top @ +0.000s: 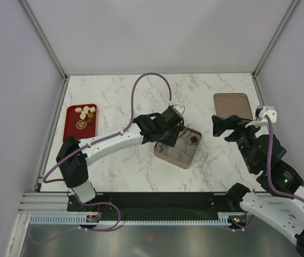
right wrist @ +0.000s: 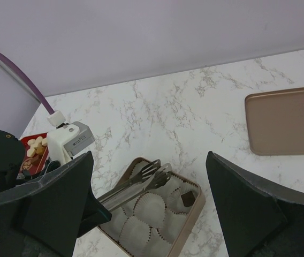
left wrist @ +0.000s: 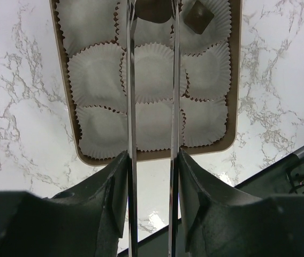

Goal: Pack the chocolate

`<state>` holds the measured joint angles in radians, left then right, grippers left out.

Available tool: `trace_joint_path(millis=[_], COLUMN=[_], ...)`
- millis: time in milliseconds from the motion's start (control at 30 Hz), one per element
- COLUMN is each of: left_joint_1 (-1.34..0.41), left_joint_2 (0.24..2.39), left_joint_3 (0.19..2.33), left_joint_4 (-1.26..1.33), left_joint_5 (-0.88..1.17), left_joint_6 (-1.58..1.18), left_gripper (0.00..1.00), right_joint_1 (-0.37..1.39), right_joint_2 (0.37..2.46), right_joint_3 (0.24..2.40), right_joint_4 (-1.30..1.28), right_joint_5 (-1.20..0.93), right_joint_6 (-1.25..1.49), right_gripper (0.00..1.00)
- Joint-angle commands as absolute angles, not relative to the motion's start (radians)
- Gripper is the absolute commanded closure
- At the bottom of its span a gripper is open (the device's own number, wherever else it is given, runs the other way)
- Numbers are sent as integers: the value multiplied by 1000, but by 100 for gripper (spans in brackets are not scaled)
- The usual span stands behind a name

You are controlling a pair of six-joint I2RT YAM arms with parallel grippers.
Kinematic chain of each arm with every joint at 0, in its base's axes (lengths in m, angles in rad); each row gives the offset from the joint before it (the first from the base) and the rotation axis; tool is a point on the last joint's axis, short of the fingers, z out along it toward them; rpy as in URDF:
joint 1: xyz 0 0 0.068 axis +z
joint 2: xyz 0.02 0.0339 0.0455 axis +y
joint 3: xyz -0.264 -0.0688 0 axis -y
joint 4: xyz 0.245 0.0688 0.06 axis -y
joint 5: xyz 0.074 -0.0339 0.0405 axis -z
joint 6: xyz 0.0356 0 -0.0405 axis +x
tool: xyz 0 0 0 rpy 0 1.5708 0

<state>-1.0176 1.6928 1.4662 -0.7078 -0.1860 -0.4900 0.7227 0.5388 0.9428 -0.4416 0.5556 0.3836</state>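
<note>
Steel tongs [left wrist: 131, 107] clamped in left gripper [left wrist: 152, 158] cross the box [left wrist: 234, 96] rim; right gripper [top: 216, 126] spread wide.

Grey-veined white table [top: 114, 96], red tray [top: 74, 134], dark brown chocolate [top: 194, 140]

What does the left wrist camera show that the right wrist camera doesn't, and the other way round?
Left wrist only: a second dark chocolate at the tips of the tongs. Right wrist only: the red tray with pale chocolates, the lid, and the open right hand. Both: the box, its white paper cups, the tongs, and one dark square chocolate in a corner cup.
</note>
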Motion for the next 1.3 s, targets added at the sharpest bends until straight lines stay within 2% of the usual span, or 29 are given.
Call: trace_joint_path(millis=[0,233,667,867,1067,1267], left_joint_1=[-1028,-1028,-990,-786,-423,-175], left_joint_2=[1677,1678,1612,1468,1304,1264], left_joint_3=[1462,1468,1623,1513,1353,1224], left_joint_4=[-678,-686,-885,-910,-913,-913], left_joint_5=[-224,-248,-429,-410,-357,-357], left_joint_6=[-525,-523,-483,-486,-471,-471], left_gripper=[54,48,48,48,48,48], right_joint_1=[721,719,721,722,721,721], right_joint_2=[529,532,584,609,627,653], right_joint_3=[939,945,951,924,893,865], right_joint_4=[-436,-436,-434,-423,-391,-354], right_joint_5=[574,563,496,433,364,299], right_joint_6=[368,374,383,391,402,411], right_gripper=[5,5,5,5,5,5])
